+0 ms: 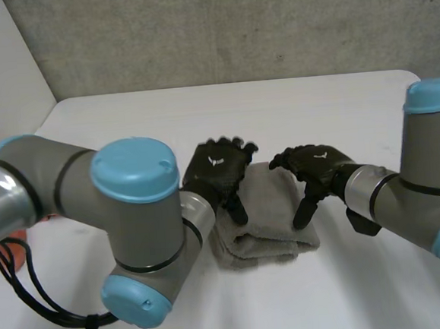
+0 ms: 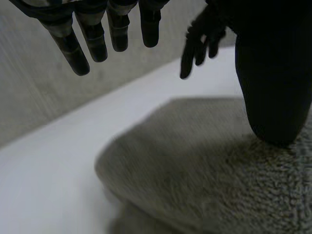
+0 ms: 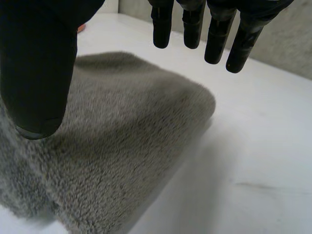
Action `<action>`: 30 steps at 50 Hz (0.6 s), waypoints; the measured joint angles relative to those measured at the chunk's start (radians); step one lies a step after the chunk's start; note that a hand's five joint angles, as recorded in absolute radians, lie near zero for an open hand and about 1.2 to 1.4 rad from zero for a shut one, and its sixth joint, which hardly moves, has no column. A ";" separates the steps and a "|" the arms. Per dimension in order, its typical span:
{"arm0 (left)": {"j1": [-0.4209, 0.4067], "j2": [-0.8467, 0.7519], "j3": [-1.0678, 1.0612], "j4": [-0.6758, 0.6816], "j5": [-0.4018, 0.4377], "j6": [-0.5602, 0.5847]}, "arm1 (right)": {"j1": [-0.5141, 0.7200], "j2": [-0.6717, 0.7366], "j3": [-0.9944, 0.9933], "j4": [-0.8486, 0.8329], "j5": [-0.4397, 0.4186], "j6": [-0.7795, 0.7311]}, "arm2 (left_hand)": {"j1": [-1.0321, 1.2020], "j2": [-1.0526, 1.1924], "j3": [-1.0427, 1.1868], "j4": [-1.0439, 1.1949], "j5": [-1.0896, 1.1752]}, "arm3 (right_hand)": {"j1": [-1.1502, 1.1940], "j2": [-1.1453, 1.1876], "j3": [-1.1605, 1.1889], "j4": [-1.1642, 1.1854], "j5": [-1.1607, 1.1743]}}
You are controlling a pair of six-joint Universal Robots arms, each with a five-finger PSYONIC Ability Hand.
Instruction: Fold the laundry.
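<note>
**Head view:** A folded grey towel [image 1: 266, 222] lies mid-counter [image 1: 291, 102] between the robot's hands. The left hand [image 1: 219, 171] is at its 9 o'clock side and the right hand [image 1: 317, 164] at its 3 o'clock side. Both reach down to the cloth with fingers straight and spread, gripping nothing. The step appears to be a last pressing-flat of the bundle. It would go best with even pressure from both sides so the stack does not slide. The hands should then lift straight up, so the plush pile cannot catch and drag the top layer open. The towel's long axis runs 12 to 6 o'clock, with layered edges showing at the 6 o'clock end, nearest the robot.

**Left wrist view:** The left hand [image 2: 273, 87] moves with its thumb just over the towel [image 2: 195, 165]. Its fingers [image 2: 97, 39] hang apart, clear of the cloth.

**Right wrist view:** The right hand [image 3: 39, 73] holds its thumb low over the towel [image 3: 126, 146]; contact cannot be told. Its fingers [image 3: 192, 29] hang straight, apart and empty above the rounded fold.
</note>
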 measured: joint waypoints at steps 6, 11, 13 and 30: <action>0.012 -0.046 0.025 -0.074 -0.010 0.000 | 0.019 0.089 -0.042 -0.008 0.009 -0.020 | 0.000 0.000 0.000 0.000 0.000 | 0.000 0.000 0.000 0.000 0.000; 0.028 -0.060 0.026 -0.109 -0.023 0.015 | 0.039 0.128 -0.061 -0.015 0.023 -0.061 | 0.000 0.000 0.000 0.000 0.000 | 0.000 0.000 0.000 0.000 0.000; 0.033 -0.065 0.026 -0.119 -0.026 0.024 | 0.043 0.135 -0.063 -0.017 0.027 -0.078 | 0.000 0.000 0.000 0.000 0.000 | 0.000 0.000 0.000 0.000 0.000; 0.033 -0.039 0.034 -0.150 -0.044 0.097 | 0.043 0.083 -0.003 -0.085 0.047 -0.142 | 0.000 0.000 0.000 0.000 0.000 | 0.000 0.000 0.000 0.000 -0.002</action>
